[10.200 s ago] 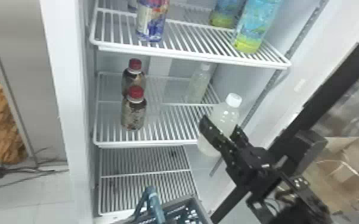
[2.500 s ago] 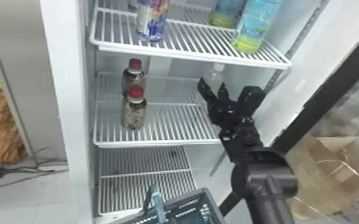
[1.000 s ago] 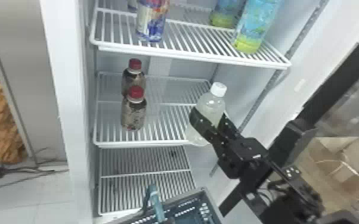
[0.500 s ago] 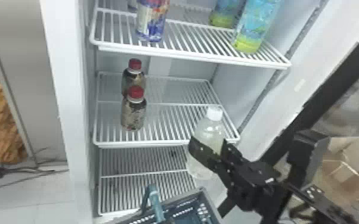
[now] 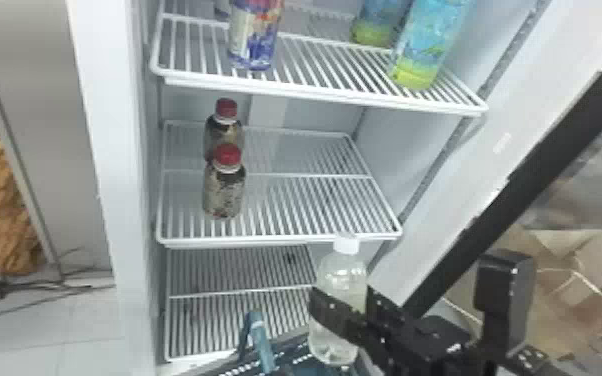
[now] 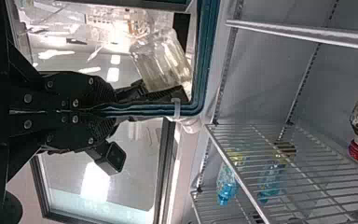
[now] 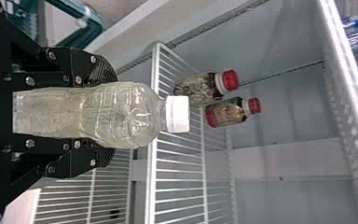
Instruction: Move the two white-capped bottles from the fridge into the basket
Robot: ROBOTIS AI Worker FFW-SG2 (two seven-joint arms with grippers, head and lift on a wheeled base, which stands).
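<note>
My right fingers [image 5: 334, 311], bottle-wide around the white-capped bottle [image 5: 341, 272], have lowered it toward six o'clock, nearer basket [image 5: 287, 345] release; my left fingers [image 6: 87, 91] pinch the handle [image 6: 142, 108] tightly.

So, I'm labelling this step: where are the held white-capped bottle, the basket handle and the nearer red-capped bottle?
White-capped bottle [image 7: 126, 114], right wrist view: its clear body
Basket handle [image 6: 208, 56], left wrist view: its teal frame
Nearer red-capped bottle [image 5: 223, 194], head view: its body below the cap
</note>
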